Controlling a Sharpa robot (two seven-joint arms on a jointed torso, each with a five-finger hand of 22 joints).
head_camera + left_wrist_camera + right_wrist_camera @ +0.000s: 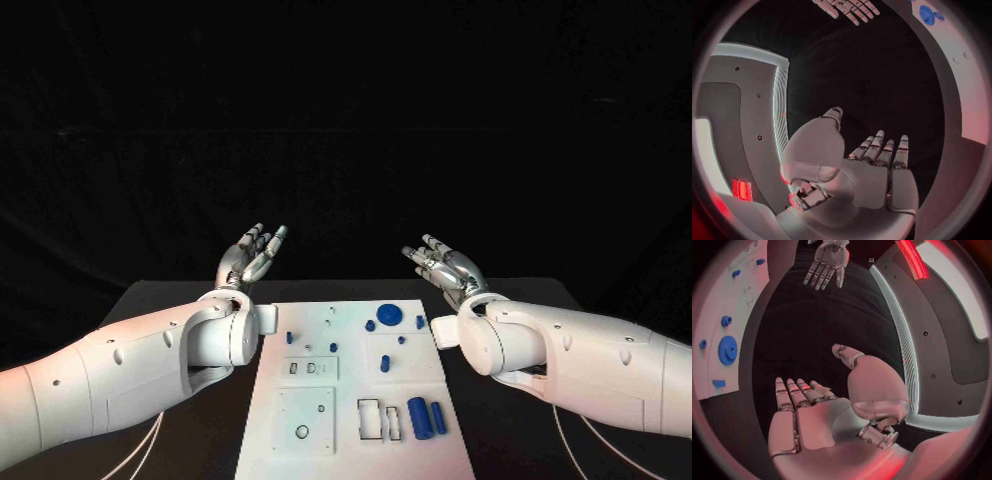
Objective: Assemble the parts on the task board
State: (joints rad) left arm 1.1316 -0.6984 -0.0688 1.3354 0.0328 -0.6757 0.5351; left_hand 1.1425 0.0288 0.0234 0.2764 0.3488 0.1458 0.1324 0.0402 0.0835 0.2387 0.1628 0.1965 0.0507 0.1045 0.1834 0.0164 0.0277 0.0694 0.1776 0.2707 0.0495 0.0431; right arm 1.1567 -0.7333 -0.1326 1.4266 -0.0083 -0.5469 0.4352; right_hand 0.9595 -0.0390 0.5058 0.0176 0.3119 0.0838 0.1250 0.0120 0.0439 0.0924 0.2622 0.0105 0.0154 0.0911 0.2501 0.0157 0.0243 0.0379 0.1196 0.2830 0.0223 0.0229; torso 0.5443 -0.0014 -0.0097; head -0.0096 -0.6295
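Observation:
The white task board [332, 445] lies in the middle of the black table. A large blue gear [388, 313] sits near its far edge, with small blue parts [385, 362] around it. Two blue cylinders [427, 417] lie near its right edge. My left hand [253, 255] is raised beyond the board's far left corner, fingers spread and holding nothing. My right hand [444, 264] mirrors it past the far right corner, also empty. In the left wrist view my left hand [873, 170] has its fingers straight. In the right wrist view my right hand [817, 410] is flat beside the gear [727, 350].
The board has a square recess with a ring [304, 410] and narrow rectangular slots [371, 418] on its near half. Thin cables [144, 450] run over the table beside my left arm. Bare black table [173, 300] lies on either side of the board.

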